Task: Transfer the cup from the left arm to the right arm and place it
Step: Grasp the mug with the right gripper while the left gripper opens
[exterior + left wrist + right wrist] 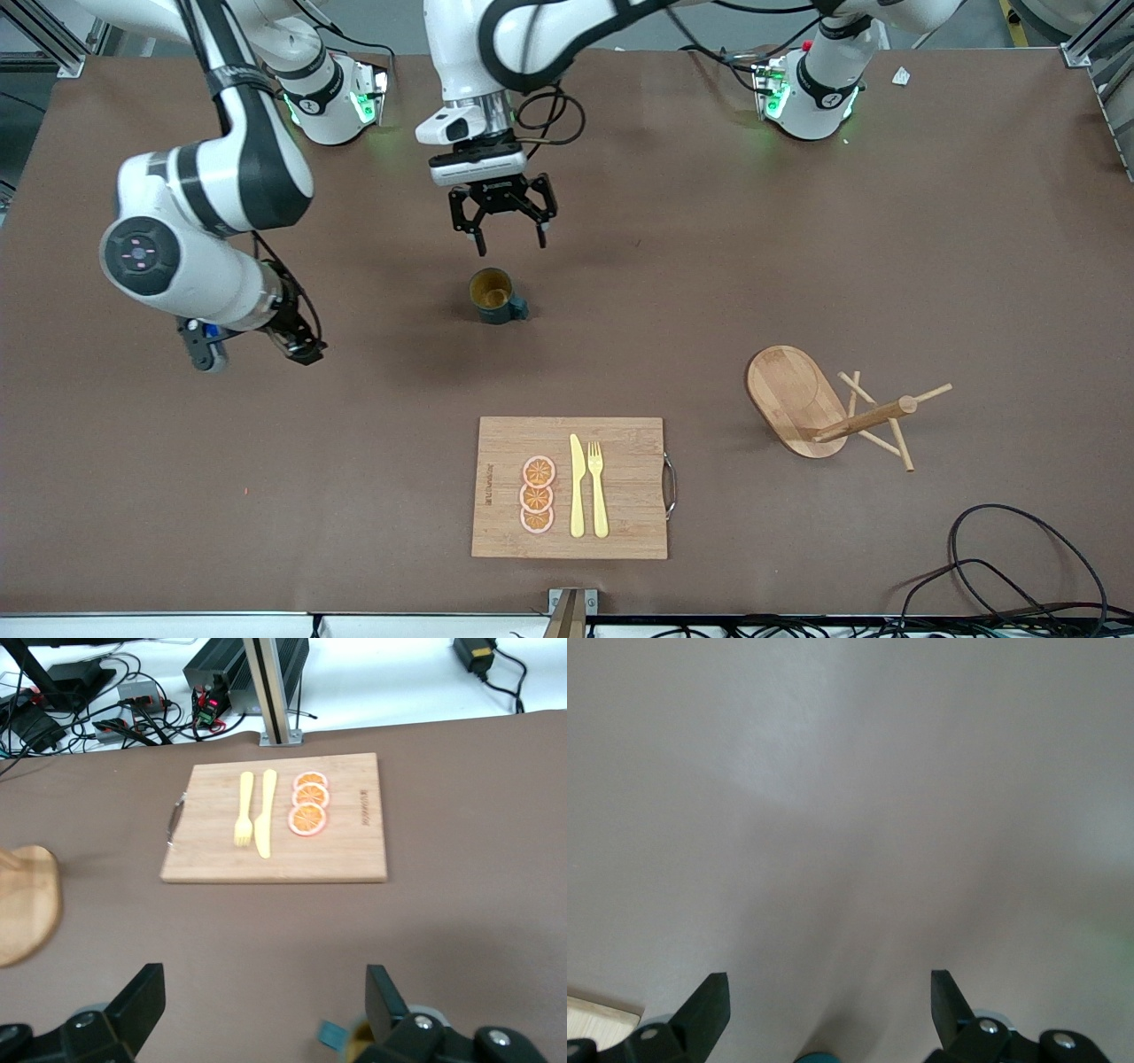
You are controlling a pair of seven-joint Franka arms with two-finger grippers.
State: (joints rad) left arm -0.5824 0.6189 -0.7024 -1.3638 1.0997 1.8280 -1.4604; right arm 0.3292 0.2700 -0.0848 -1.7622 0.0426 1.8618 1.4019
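Upright, the cup point(493, 295) turns its handle toward the left arm's end.

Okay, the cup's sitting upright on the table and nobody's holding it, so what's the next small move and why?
Probably move the left gripper away toward its own end and bring the right one over and down, so its open fingers straddle the cup. The cup stands free on the table, just nearer the camera than the left gripper, and shows at the edge of the left wrist view. The right gripper hangs open toward its own end, on its way to the cup.
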